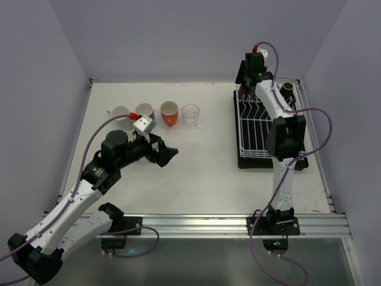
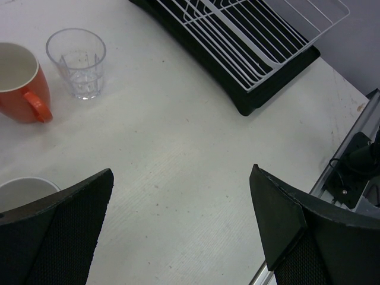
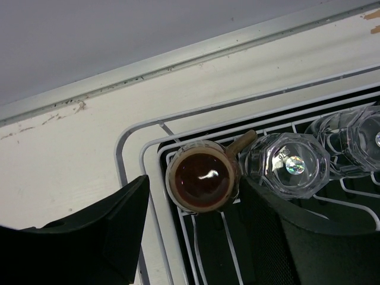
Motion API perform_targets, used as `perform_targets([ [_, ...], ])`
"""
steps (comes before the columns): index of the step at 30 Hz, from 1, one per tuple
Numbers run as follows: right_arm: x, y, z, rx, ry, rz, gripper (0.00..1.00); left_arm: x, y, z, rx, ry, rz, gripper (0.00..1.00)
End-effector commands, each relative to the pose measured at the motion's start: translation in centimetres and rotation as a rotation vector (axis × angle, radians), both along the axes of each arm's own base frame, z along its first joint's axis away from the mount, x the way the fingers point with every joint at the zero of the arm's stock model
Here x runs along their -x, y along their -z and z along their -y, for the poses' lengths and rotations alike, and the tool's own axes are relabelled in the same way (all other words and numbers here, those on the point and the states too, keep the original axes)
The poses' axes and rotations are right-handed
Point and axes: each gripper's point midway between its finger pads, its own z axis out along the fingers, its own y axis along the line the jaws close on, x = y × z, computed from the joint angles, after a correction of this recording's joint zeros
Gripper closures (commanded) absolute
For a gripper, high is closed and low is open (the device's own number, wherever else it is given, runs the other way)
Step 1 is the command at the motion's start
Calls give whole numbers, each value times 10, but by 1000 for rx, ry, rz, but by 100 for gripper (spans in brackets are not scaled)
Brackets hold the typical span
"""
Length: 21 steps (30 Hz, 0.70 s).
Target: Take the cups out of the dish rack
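From above, my left tool hangs over the white bench, fingers spread wide with nothing between them. Behind it four cups stand in a row on the bench: a cream ceramic mug, a grey ceramic mug, an orange ceramic mug and a clear ribbed glass tumbler. Well to the right lies the white wire dish rack on its black drip tray. My right tool is down at the rack's far left corner. A dark brown cup stands at the far right corner; I cannot tell whether it is inside the rack.

Through my left wrist camera, the wide-apart fingers frame bare bench. The orange mug and the tumbler stand side by side, apart, with the rack's corner beyond.

Through my right wrist camera, my fingers stand apart on either side of a dark brown glazed mug with a tan rim, not clamped on it. The mug sits in the rack's corner. Its handle points at a clear faceted glass, with a second clear glass beside that.
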Motion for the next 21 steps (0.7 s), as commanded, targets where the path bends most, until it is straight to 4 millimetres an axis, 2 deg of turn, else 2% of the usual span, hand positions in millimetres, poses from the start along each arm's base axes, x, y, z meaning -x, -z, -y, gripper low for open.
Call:
perform_targets([
  [1,-8,0,7,4,25,14,35,-3,-15,3,16,10,55,0],
  [7,-12,8,8,16,22,2,35,-4,-13,3,10,5,52,0],
  [11,-13,7,10,28,27,7,37,-6,-10,4,5,5,42,0],
  [14,-12,1,12,38,33,28,51,-6,-10,6,4,13,38,0],
  [15,-11,-4,15,40,39,42,54,-7,-9,6,3,11,36,0],
  [16,-10,-10,14,39,39,58,63,-7,-10,5,5,9,39,0],
  [18,-7,-38,12,23,24,142,71,-8,-10,6,6,9,38,0],
  [19,-6,-47,9,21,4,166,73,-8,-11,7,10,9,36,0],
  [20,-3,-70,9,14,-2,226,73,-8,-12,8,14,16,36,0],
  [21,-1,-81,8,22,-10,250,74,-8,-11,9,19,17,26,0],
])
